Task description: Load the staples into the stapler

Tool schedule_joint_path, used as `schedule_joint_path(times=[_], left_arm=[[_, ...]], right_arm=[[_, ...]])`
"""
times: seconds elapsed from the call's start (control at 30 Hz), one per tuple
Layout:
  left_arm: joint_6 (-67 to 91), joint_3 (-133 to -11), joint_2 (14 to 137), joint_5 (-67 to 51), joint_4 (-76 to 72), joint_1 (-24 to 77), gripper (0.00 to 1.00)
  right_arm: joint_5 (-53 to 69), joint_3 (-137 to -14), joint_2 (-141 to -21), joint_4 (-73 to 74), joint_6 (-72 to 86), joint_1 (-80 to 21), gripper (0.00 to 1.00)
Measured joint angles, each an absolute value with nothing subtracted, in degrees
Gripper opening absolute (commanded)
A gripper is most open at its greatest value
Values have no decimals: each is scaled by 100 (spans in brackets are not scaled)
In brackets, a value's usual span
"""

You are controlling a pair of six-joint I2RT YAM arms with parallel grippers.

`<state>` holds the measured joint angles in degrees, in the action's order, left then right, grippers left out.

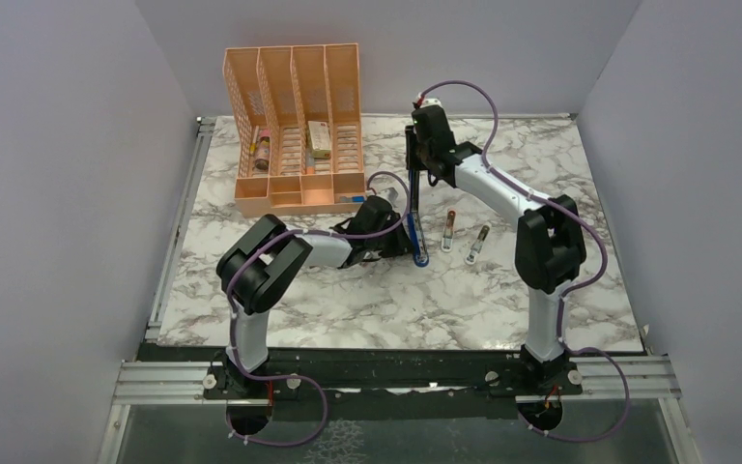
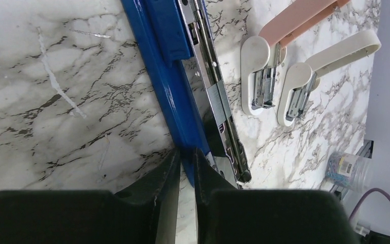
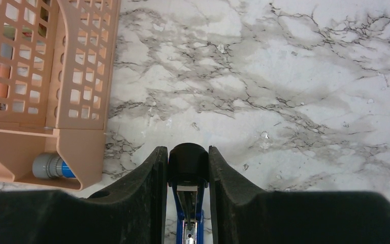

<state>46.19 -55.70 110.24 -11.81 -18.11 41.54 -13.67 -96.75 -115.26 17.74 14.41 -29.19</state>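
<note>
The long blue stapler (image 1: 416, 224) lies open on the marble, running away from the arms. In the left wrist view its blue body (image 2: 165, 76) shows the silvery magazine rail (image 2: 210, 71) beside it. My left gripper (image 2: 185, 153) is shut on the thin blue edge at the stapler's near end (image 1: 409, 247). At the far end, my right gripper (image 3: 188, 152) is shut on the rounded black tip of the top arm (image 3: 188, 158), held raised above the blue base (image 1: 432, 162). The staples are out of view.
An orange slotted organiser (image 1: 295, 126) stands at the back left, close to the right gripper (image 3: 45, 76). Two small white staplers (image 2: 256, 71) (image 2: 297, 91) lie right of the blue one. A clear tub of clips (image 2: 346, 168) sits near the table edge.
</note>
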Motion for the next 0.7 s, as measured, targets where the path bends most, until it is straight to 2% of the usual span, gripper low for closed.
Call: schedule_joint_path(times=[0.23, 0.7], left_arm=[[4799, -5745, 11183, -1354, -1723, 4119, 11], [5107, -5677, 11262, -1520, -1898, 4012, 11]], right_arm=[[-1321, -9282, -11220, 1601, 1446, -2930, 26], [-1260, -7865, -9856, 1424, 1573, -3256, 26]])
